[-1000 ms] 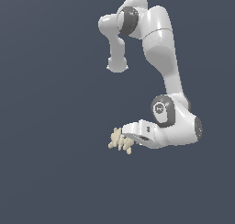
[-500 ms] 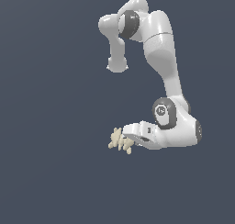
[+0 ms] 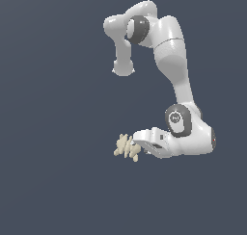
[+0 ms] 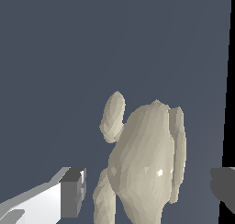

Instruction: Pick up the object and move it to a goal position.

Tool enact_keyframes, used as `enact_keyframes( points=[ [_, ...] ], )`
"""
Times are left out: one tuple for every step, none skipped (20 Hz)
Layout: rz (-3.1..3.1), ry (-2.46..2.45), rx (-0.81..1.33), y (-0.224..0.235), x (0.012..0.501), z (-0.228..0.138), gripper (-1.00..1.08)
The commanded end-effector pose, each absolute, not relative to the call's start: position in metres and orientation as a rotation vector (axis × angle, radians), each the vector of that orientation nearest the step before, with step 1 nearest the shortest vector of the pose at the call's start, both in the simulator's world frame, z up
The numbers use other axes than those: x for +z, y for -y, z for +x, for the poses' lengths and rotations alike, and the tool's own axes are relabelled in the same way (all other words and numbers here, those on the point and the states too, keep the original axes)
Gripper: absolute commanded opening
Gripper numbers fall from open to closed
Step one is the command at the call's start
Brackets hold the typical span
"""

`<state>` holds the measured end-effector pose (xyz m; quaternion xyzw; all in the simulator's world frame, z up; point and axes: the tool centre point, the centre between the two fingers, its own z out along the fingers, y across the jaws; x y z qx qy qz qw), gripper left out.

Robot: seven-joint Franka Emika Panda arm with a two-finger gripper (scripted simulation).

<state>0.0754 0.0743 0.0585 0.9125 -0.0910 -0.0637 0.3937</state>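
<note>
Arm [image 3: 173, 60] folded low, wrist turned sideways so the gripper [image 3: 137, 146] points toward 9 o'clock in the exterior view. The object [image 3: 126, 147], a cream lumpy cluster of lobes, sits right at the gripper's tip, at about 6 o'clock from frame centre, against plain dark background; no surface edge is readable under it.

Wrist view: object [image 4: 142, 165] fills the space between the two fingers. One light finger [image 4: 73, 193] at 8 o'clock of the object, the dark one [image 4: 224, 187] at 4 o'clock. Visible gaps on both sides, so the pincer is spread around it, not pinching yet.

Judged step: still positioning the open gripper at the object; lift and carry to goal not yet done. No goal marker seen.

Risks:
- Lobes are pointed and uneven, so pads may land on a ridge and the cluster could twist or pop out on closing.
- Object looks closer to the light finger; that pad would likely touch first and shove it sideways.
- Depth between the fingers is hard to judge here; a shallow tip grip could slip during lift.
</note>
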Motion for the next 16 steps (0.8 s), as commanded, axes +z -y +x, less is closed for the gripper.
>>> enact_keyframes(
  points=[
    [2.305,0.234,-0.156,-0.075,0.058,0.076,1.08],
    [2.305,0.234,-0.155,-0.076,0.058,0.076,1.08],
    [2.309,0.232,-0.158,-0.076,0.058,0.075,1.08],
    [2.309,0.232,-0.158,-0.075,0.058,0.075,1.08],
    [2.309,0.232,-0.158,-0.075,0.057,0.075,1.08],
    [2.309,0.232,-0.158,-0.074,0.057,0.075,1.08],
    [2.308,0.232,-0.158,-0.073,0.055,0.075,1.08],
    [2.308,0.233,-0.157,-0.071,0.054,0.074,1.08],
    [2.307,0.233,-0.157,-0.069,0.052,0.074,1.08],
    [2.307,0.233,-0.157,-0.066,0.050,0.073,1.08],
    [2.307,0.233,-0.157,-0.064,0.047,0.072,1.08],
    [2.307,0.233,-0.157,-0.062,0.045,0.072,1.08],
    [2.306,0.233,-0.157,-0.060,0.044,0.071,1.08],
    [2.306,0.233,-0.157,-0.059,0.043,0.071,1.08],
    [2.306,0.234,-0.156,-0.058,0.042,0.070,1.08],
    [2.306,0.234,-0.156,-0.057,0.041,0.070,1.08]
  ],
)
